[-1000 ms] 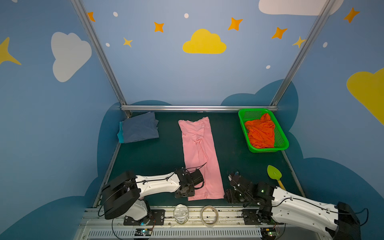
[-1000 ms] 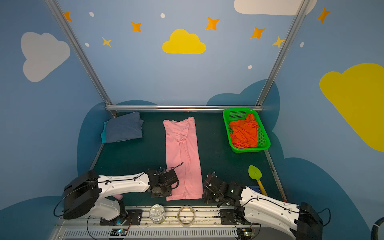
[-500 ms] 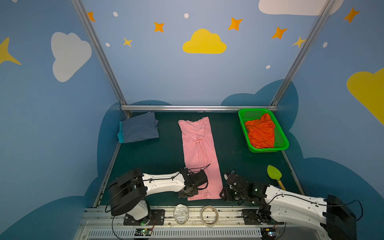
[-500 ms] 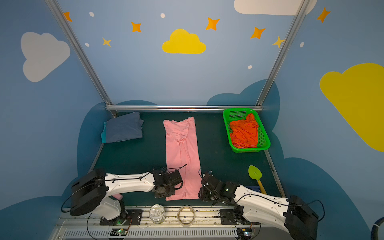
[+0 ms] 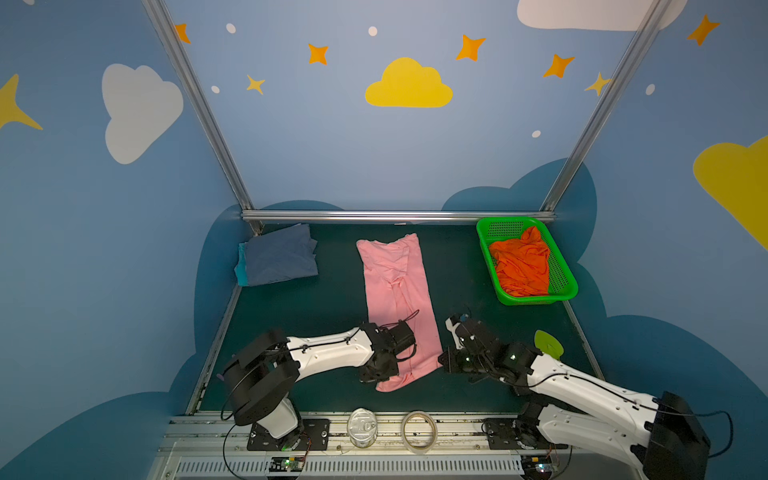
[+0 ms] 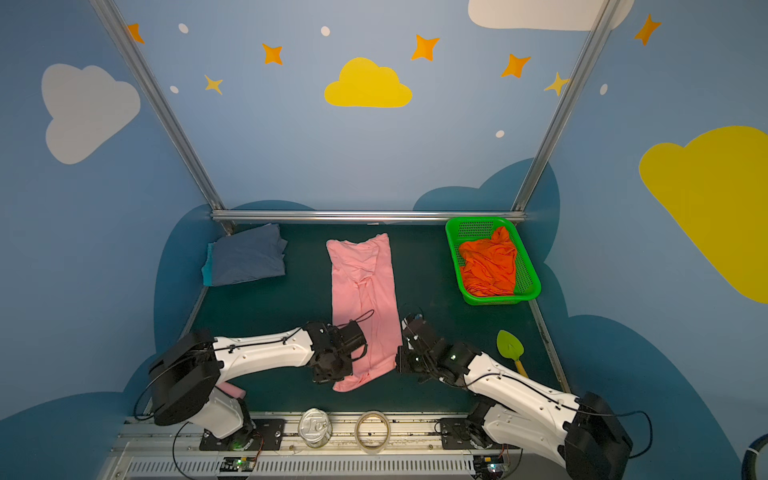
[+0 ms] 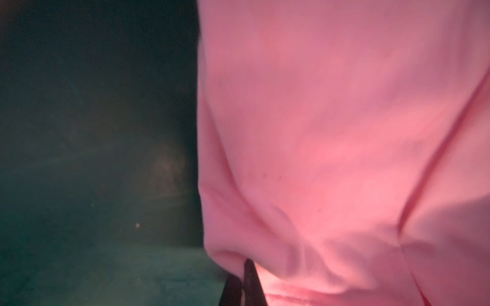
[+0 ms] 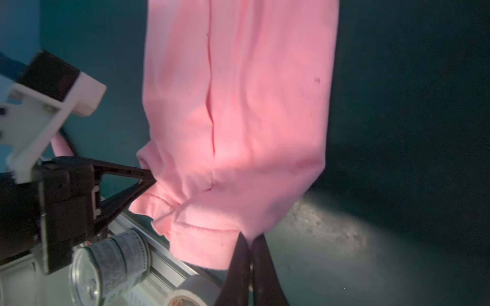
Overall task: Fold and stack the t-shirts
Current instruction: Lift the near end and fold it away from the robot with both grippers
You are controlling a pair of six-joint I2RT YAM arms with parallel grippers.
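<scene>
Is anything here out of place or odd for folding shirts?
Yes. A can and a tape roll sit on the front rail, and a green scoop lies at the table's right edge; none serves folding. The pink shirt is bunched at its near hem by the left claw.

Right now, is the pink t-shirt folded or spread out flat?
Partly folded: the pink t-shirt lies as a narrow strip, sides turned in, not folded end to end. The left gripper and right gripper pinch its near hem.
</scene>
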